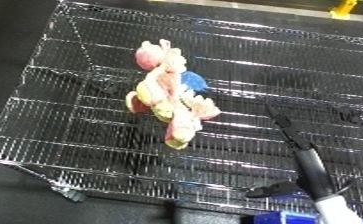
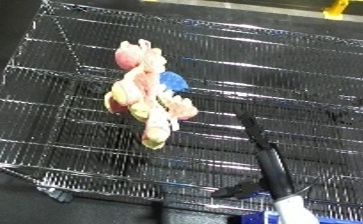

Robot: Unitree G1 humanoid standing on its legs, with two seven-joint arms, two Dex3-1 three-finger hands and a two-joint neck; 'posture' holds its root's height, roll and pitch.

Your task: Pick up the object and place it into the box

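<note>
Lying inside the wire bin [image 1: 89, 150]: the soft toy [image 1: 170, 95], a pink, yellow and cream plush with a blue patch on its right side, stretched from about 11 o'clock to 6 o'clock across the mesh floor, a little left of centre. No contact with any hand. Judged from that, not yet picked up; the step in hand looks like the approach for the pick-up, not the release and pull-back.

Coming in from 5 o'clock: the right hand [image 1: 295, 145], fingers [image 1: 282, 122] straight and close together, pointing toward 11 o'clock, thumb splayed out low toward 8 o'clock. Holding nothing. Tips near the toy's lower end but apart from it, over the mesh at about 4 o'clock from the plush. Whether touching the wire or hovering above it, cannot tell. White forearm [image 2: 293, 210] just showing at the lower edge. Left hand nowhere in either view.

Beyond the bin at 12 o'clock: a pale strip and a yellow fixture [image 1: 344, 7] at 1 o'clock, well apart from the work.

Next move, as a judgement: bring the right hand further in toward 11 o'clock, closer to the toy, beside the blue patch.
</note>
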